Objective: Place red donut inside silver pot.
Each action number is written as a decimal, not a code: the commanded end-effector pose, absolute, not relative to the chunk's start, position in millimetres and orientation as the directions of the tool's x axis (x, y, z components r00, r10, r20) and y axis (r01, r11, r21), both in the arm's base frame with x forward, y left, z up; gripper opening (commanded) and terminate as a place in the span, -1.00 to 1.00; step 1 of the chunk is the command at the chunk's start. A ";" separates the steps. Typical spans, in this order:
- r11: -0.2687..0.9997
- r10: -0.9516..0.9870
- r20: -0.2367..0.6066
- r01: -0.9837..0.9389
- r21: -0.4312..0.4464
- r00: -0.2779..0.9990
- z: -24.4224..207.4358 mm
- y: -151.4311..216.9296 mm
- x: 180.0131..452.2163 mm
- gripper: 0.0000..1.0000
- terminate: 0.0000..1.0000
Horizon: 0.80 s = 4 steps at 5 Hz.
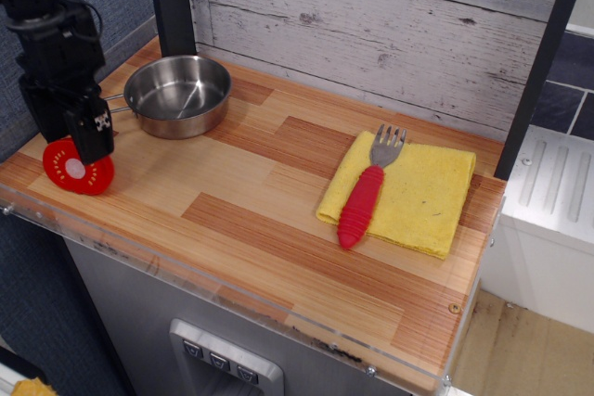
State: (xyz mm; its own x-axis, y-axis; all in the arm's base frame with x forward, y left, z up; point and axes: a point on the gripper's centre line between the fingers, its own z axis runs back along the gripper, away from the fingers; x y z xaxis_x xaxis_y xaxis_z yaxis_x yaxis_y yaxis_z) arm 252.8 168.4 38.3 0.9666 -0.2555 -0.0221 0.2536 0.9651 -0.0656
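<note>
Whitewashed planks back a striped wooden tabletop [251, 192], fronted by a clear plastic lip and flanked by blue-grey fabric on one side. Taking the silver pot [177, 93] as the landmark: it sits at the far corner of the tabletop, near the dark post, with its thin wire handle reaching out toward the fabric wall. It looks empty apart from reflections, so the receiving end of the task is ready.

The red donut [77, 167] stands on its edge, nearer the camera than the pot and off to the handle side, close to the tabletop's front edge. Its whitish dotted centre faces the camera. The black tool [67, 125] hangs directly over the donut's upper rim, between donut and pot handle, its fingers pointing down and spread apart; one finger [96, 132] overlaps the disc in this view. Nothing is gripped, and whether the fingertips actually touch the disc cannot be told from here. That stance suggests a straddling pinch on the rim is being set up, since an upright disc offers little else to grab.

Well away from the pot, toward the opposite end, a yellow cloth [413, 192] lies folded with a red-handled fork [367, 192] resting across it, clear of the likely carry path.
</note>
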 end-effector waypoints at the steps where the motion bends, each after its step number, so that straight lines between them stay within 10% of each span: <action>1: 0.961 -0.277 -0.077 0.275 -0.042 0.958 38.9 179.1 258.4 1.00 -1.00; 3: 0.968 -0.240 -0.158 0.223 -0.116 0.958 15.0 183.2 249.1 1.00 -1.00; 4: 0.972 -0.214 -0.146 0.196 -0.131 0.966 8.2 182.5 244.6 -1.00 -1.00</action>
State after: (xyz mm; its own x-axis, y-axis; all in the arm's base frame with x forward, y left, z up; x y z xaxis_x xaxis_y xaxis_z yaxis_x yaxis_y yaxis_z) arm 245.7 178.2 7.1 0.9641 -0.2224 -0.1448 0.2029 0.9694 -0.1381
